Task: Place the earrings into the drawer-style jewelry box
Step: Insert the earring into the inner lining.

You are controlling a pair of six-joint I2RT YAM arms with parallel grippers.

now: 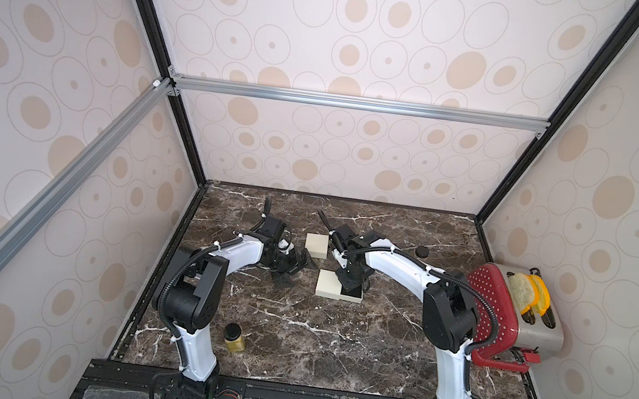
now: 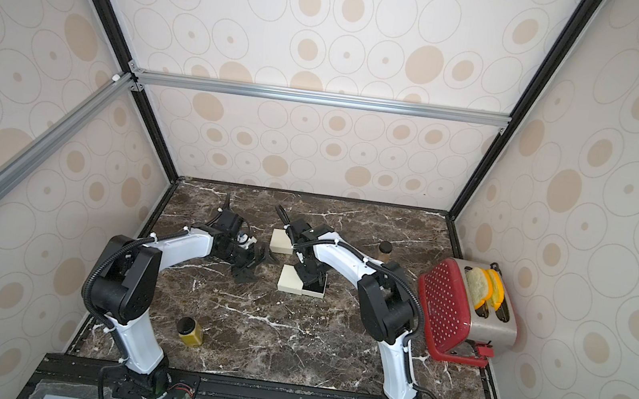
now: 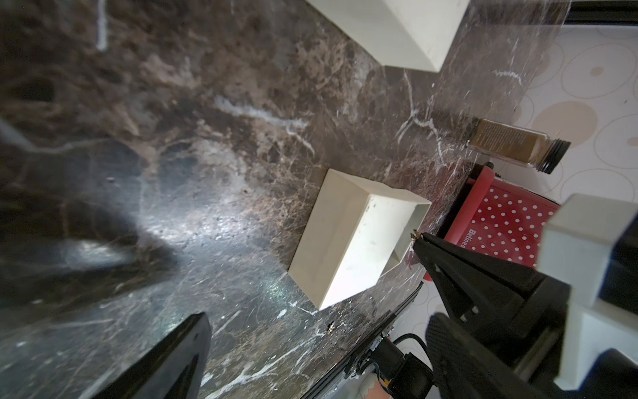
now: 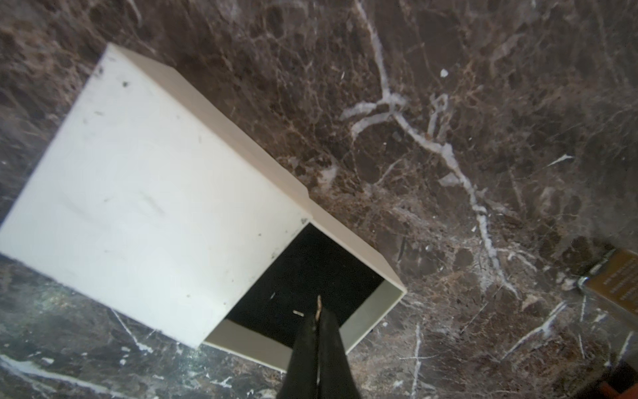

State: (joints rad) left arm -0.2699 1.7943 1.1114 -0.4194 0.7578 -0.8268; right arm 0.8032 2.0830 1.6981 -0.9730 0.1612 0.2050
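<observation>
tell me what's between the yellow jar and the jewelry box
Nothing. In both top views the stretch of marble table from the yellow jar to the jewelry box is bare.

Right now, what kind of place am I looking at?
Likely a robot test booth dressed as a home counter: a left arm and right arm mounted at a marble-look table, wallpapered panels on an aluminium frame, a toaster.
</observation>
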